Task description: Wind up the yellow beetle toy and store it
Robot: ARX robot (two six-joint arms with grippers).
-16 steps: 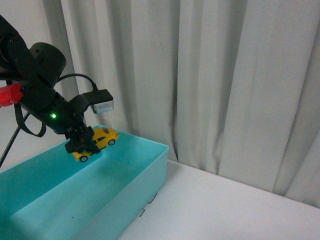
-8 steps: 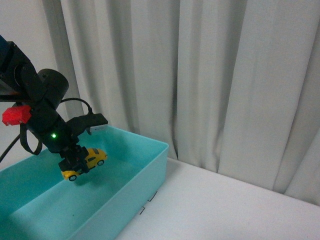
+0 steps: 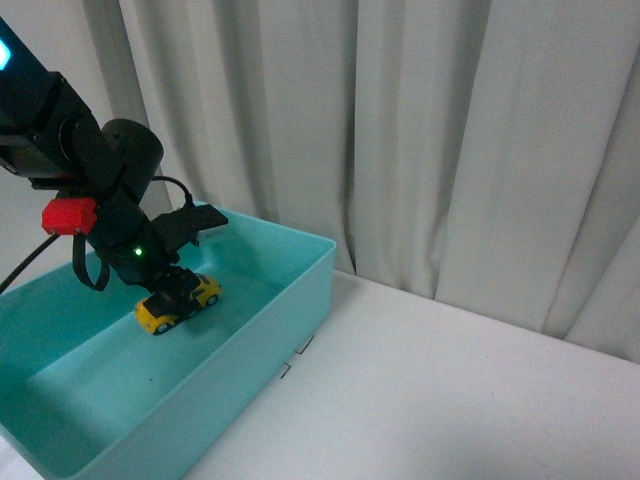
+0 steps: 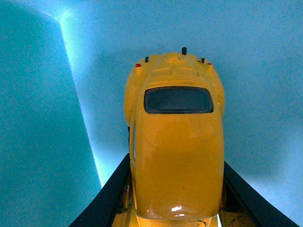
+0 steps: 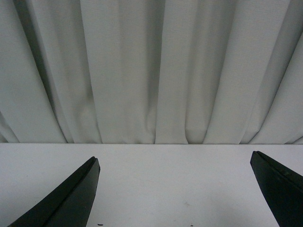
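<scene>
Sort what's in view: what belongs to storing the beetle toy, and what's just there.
Part of the job:
- yellow beetle toy
- left gripper, fingers shut on the toy
- teal bin, with the toy held inside it

Just there:
- right gripper, open and empty
- white curtain
- white table
</scene>
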